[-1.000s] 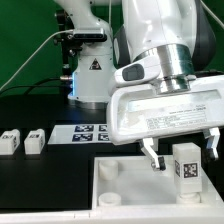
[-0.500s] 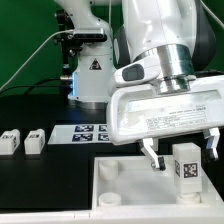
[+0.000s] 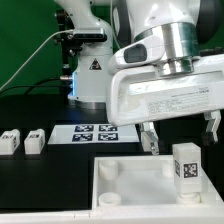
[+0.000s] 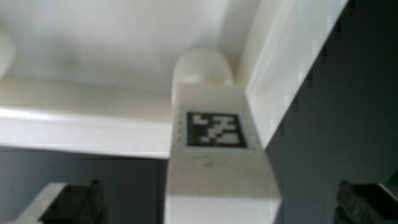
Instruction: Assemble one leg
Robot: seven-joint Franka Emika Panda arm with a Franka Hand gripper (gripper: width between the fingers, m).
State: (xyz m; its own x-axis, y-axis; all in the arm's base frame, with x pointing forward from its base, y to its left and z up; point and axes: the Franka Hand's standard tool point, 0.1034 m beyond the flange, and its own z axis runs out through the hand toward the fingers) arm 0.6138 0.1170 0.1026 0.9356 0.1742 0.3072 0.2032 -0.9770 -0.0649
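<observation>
Gripper (image 3: pixel 182 139) open, jaws wide apart and holding nothing. The leg (image 3: pixel 185 165) stands upright in the gap between the two fingers (image 3: pixel 150 138), clear of both. The fingertips are about level with its top end and most of its body sits below them. The fiducial tag (image 3: pixel 187 169) on the leg's side face is in plain sight. In the wrist view the leg (image 4: pixel 217 150) runs down the middle between the dark fingers (image 4: pixel 75 200), tag (image 4: pixel 217 128) up, with open space to each finger. The leg's lower end is at a corner of the white tray (image 3: pixel 130 178); cannot tell if it is seated in a socket. Beyond the finger on the exterior view's left, well apart, are the marker board (image 3: pixel 95 132) and two other small white blocks (image 3: pixel 35 140) on the black table.
</observation>
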